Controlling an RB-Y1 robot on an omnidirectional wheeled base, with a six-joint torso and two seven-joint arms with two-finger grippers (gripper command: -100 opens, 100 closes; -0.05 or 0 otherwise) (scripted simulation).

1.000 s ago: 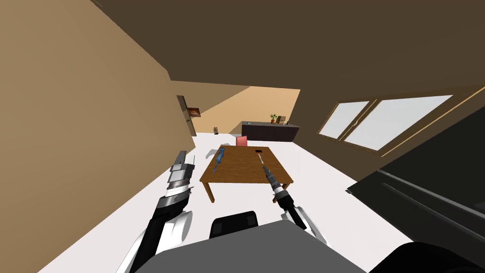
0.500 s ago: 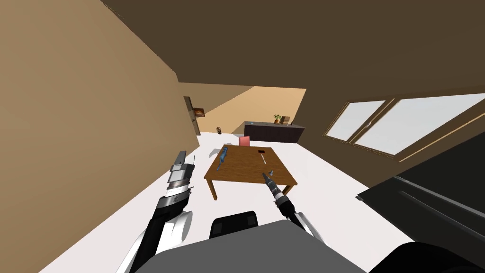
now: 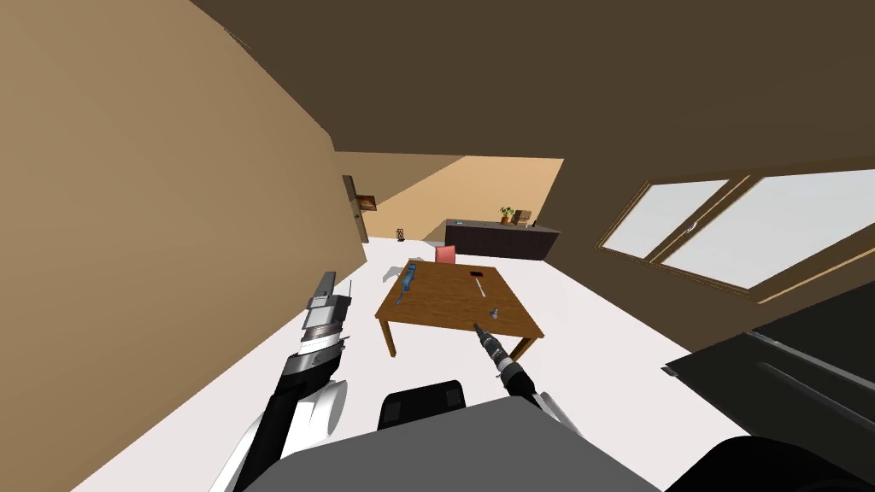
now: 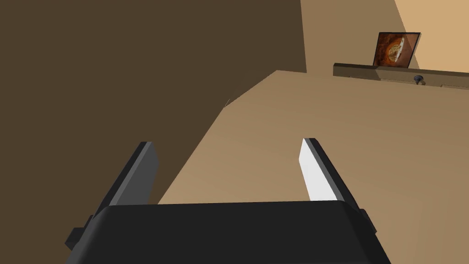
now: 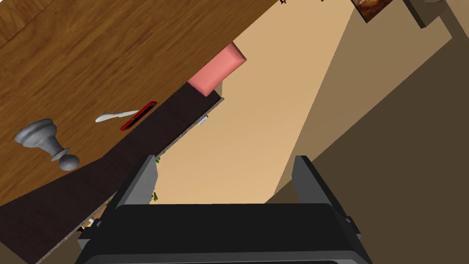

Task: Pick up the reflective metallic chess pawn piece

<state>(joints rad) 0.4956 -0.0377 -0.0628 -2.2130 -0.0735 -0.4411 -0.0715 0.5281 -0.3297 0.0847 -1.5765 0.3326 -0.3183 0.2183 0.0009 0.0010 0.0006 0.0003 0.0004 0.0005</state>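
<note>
Grey metallic pawn [image 3: 493, 313] standing on wooden table [image 3: 431, 299], close to its near edge. Right gripper [image 3: 478, 327] at that table edge, just beside pawn, fingers spread, holding nothing. Left gripper [image 3: 328, 289] well left of table, fingers apart, empty.

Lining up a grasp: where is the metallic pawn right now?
In the head view, the grey pawn stands near the right front corner of the wooden table, just beyond the right end effector, with a white utensil lying farther back.

The head view looks down from afar onto the brown wooden table [image 3: 436, 307]. The right wrist view skims it closely, sharing the grey metallic pawn [image 5: 46, 142]. The left wrist view faces a tan wall [image 4: 297, 114].
</note>
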